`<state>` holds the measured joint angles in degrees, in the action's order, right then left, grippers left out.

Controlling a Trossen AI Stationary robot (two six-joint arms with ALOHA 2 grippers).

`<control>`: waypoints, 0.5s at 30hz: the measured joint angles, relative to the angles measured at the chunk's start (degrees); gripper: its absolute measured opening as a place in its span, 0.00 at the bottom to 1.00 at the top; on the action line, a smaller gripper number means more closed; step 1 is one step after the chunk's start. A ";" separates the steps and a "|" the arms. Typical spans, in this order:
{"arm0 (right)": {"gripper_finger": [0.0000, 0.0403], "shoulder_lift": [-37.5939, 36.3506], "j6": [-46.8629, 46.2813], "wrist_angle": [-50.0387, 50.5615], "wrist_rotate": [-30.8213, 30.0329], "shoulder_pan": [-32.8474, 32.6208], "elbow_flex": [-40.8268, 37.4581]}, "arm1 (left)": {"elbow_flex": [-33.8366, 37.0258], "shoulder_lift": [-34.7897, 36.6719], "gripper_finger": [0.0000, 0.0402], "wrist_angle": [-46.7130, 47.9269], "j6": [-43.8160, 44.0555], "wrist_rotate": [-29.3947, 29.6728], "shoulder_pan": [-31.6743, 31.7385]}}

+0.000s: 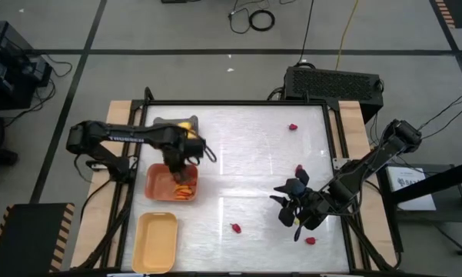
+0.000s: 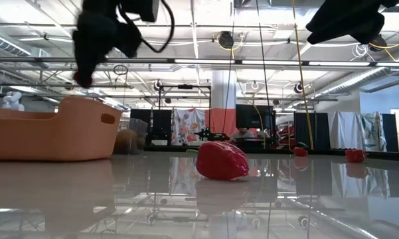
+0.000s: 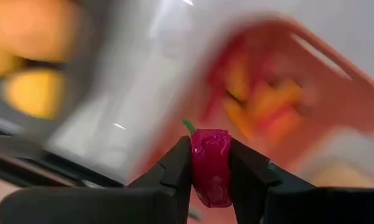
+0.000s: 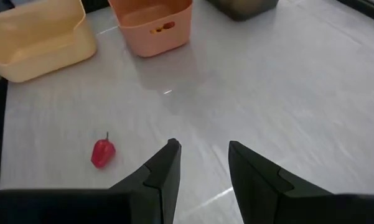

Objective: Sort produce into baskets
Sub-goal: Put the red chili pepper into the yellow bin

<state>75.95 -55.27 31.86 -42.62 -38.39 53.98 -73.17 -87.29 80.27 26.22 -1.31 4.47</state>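
Observation:
My left gripper [image 1: 178, 160] hangs over the far edge of the orange bin [image 1: 171, 183], shut on a small red strawberry-like piece [image 3: 210, 167] with a green stem. The orange bin holds several orange carrots [image 1: 183, 190]. The grey bin [image 1: 167, 123] beyond it holds yellow lemons [image 1: 186, 127]. The pale yellow bin [image 1: 155, 241] stands nearer, at the table's near left. My right gripper [image 1: 282, 205] is open and empty above the table's right half, pointing toward the left. A red piece [image 4: 102, 153] lies on the table ahead of it. My left gripper pinches the red piece by its two sides [image 3: 199, 163] between its two fingers, near their free ends. The fingers come from above, pointing down. The piece is lifted clear over the orange bin, its green stem [image 3: 188, 126] sticking out past the fingertips.
Loose red pieces lie on the white tabletop: at the far right [image 1: 293, 127], mid right [image 1: 300, 169], near centre [image 1: 235, 228] and near right [image 1: 310, 241]. In the low view one red piece [image 2: 221, 159] lies close, right of the orange bin [image 2: 50, 129].

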 joint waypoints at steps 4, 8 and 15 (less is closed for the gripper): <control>0.31 0.68 -2.18 -0.41 0.50 -0.76 0.02 | 0.00 0.02 0.22 0.20 1.38 -6.23 -6.12; 0.31 2.51 -2.60 -0.80 1.08 -1.51 0.02 | 0.00 0.02 0.22 0.22 6.56 -13.41 -13.79; 0.31 3.45 -2.57 -0.84 3.95 -1.41 0.03 | 0.00 0.02 0.22 -2.07 11.01 -17.83 -28.97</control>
<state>79.40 -57.84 31.02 -38.67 -39.80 54.01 -73.17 -87.26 78.20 37.23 -19.15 -24.50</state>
